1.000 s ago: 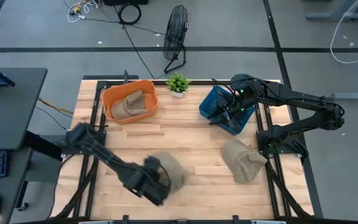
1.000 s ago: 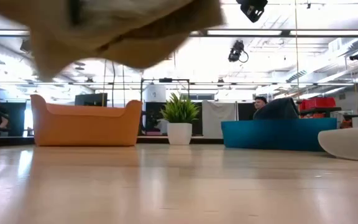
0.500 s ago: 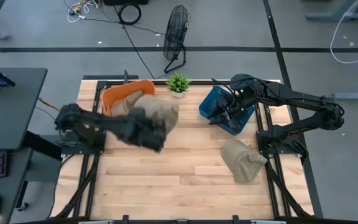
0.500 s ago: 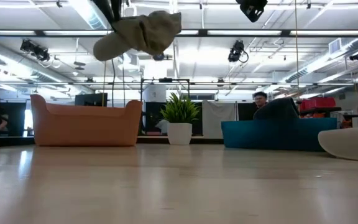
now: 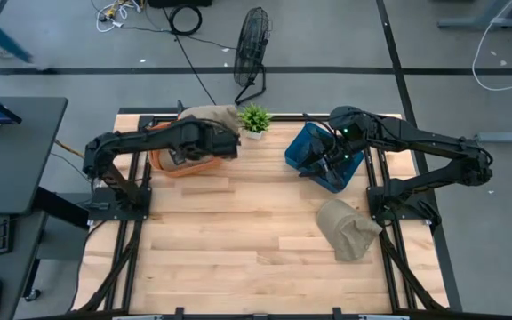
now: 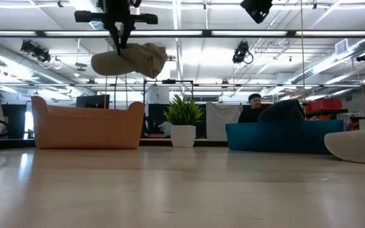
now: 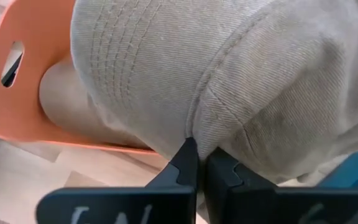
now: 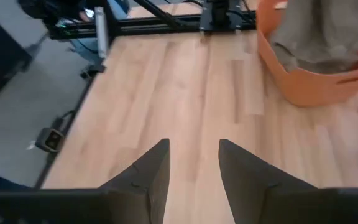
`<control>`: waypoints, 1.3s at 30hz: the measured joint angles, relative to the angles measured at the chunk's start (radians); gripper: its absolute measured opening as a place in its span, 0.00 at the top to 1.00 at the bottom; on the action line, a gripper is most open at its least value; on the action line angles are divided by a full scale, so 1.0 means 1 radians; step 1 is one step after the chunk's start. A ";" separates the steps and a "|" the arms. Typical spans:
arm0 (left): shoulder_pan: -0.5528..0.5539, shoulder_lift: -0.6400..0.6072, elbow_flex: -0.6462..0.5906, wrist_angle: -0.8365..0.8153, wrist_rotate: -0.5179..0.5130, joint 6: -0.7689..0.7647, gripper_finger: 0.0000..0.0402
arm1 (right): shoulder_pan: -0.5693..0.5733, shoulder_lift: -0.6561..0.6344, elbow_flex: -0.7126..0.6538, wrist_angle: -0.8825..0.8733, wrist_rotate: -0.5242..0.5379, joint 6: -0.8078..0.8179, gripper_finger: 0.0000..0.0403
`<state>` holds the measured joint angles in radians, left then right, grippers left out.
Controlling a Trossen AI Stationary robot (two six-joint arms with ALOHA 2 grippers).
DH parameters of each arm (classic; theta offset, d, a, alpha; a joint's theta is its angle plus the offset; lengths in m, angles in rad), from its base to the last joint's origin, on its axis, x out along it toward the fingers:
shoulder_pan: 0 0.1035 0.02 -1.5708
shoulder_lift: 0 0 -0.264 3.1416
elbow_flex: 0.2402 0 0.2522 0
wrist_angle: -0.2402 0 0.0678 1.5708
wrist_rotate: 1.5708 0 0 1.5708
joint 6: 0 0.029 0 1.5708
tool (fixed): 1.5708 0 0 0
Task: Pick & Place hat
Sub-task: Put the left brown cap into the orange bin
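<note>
Here your left gripper (image 7: 196,163) is clenched on a fold of the hat (image 7: 229,81), hanging above the orange bin (image 6: 87,126); soft, light cloth that sags, so pinch a seam; right gripper (image 8: 191,163) waits released

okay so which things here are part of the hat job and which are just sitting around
Part of the job:
- tan hat pinched in the left claw, held above the orange bin
- second tan hat lying on the table
- blue bin under the open right claw

Just sitting around:
- small potted plant
- floor fan
</note>
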<state>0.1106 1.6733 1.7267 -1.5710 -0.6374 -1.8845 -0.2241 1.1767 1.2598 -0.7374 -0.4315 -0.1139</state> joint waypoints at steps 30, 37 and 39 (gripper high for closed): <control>0.266 -0.312 -0.461 0.119 0.119 -0.032 0.99 | 0.000 -0.031 0.002 -0.023 0.136 -0.105 0.71; 0.360 -0.312 -0.677 0.435 0.204 0.053 0.98 | 0.000 -0.031 0.002 -0.010 0.136 -0.093 0.71; 0.376 -0.313 -0.731 0.496 0.207 0.056 0.98 | 0.000 -0.031 0.002 -0.010 0.136 -0.093 0.71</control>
<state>0.4862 1.3603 0.9955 -1.0750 -0.4308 -1.8289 -0.2245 1.1461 1.2621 -0.7475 -0.2958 -0.2074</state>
